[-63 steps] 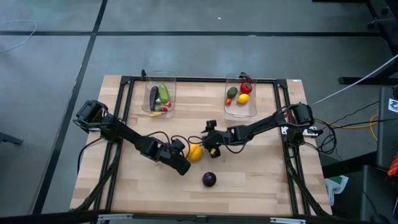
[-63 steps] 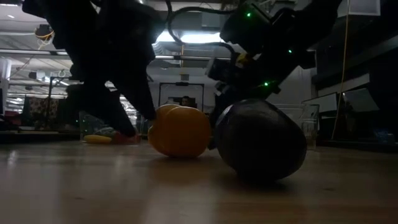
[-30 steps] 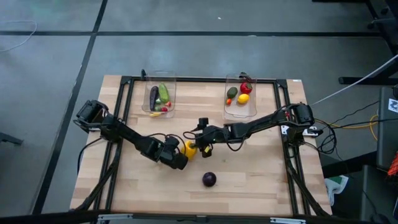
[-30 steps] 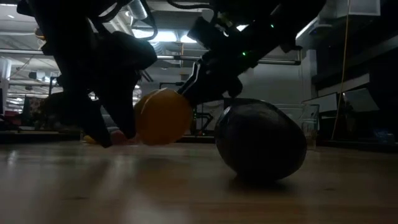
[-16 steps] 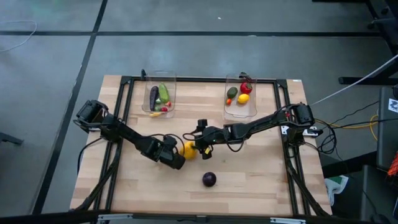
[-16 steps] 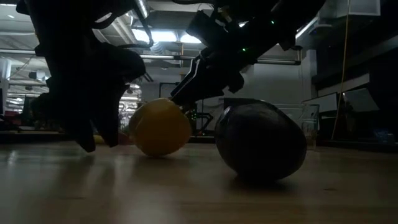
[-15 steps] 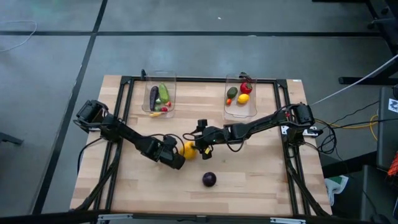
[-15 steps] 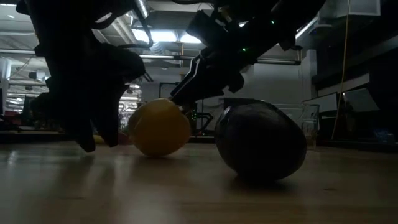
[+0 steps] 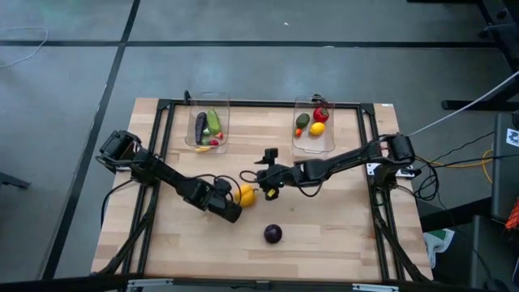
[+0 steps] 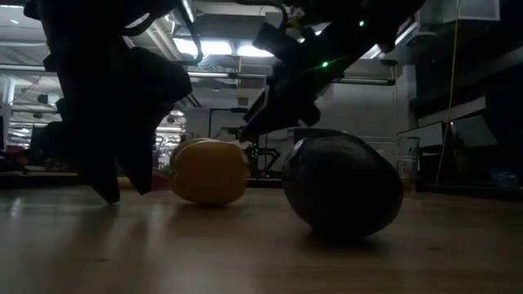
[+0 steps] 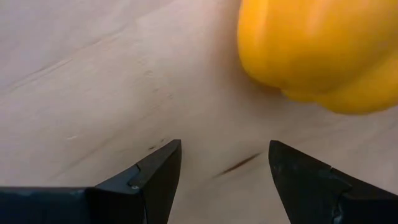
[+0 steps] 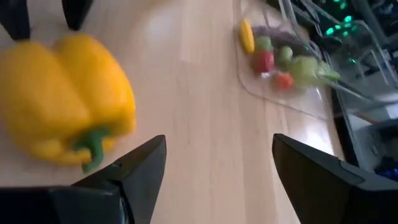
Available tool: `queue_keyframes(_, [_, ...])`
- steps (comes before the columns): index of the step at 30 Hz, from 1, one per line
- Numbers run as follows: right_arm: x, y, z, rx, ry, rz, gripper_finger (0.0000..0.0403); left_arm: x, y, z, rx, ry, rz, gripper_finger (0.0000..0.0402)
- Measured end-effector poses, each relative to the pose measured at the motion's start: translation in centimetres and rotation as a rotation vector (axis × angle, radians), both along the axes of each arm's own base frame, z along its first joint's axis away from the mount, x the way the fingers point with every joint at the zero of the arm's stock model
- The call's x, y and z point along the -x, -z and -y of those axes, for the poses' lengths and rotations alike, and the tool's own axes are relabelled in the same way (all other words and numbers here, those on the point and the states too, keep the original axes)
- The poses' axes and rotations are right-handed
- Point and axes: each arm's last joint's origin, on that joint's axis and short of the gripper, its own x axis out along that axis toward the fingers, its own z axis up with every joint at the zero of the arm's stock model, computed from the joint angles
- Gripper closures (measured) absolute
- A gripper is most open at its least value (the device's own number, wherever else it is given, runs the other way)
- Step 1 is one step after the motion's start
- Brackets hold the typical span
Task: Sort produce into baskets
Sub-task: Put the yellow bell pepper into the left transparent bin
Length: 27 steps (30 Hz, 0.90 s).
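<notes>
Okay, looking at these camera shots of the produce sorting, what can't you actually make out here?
- Small red and orange pieces in the left clear plastic bin: too small in the high view, blurred in the right wrist view.
- Yellow toy bell pepper: cut off by the frame edge in the left wrist view.
- Dark purple round piece: only a silhouette in the low view.
- Right clear plastic bin: hidden in the low view behind the arms and the round piece.

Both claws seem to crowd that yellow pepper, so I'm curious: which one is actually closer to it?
Left. The left gripper sits right beside the yellow pepper, open; the right gripper is slightly farther off on the opposite side, also open.
</notes>
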Motion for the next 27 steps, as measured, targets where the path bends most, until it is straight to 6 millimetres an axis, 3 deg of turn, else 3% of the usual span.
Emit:
queue_keyframes(5, [0.9,-0.4,0.2,-0.005,0.026,-0.06,0.0111,0.0,-0.5,0.0,0.01,0.001,0.025,0.0165])
queue_keyframes(14, [1.4,2.2,0.0,-0.108,0.032,-0.112,0.0111,0.1,-1.9,-0.2,0.015,-0.005,0.079,0.0165])
queue_keyframes(27, [0.7,4.6,-0.1,-0.127,0.046,-0.099,0.0111,-0.2,-2.0,-0.9,0.012,-0.04,0.097,0.0165])
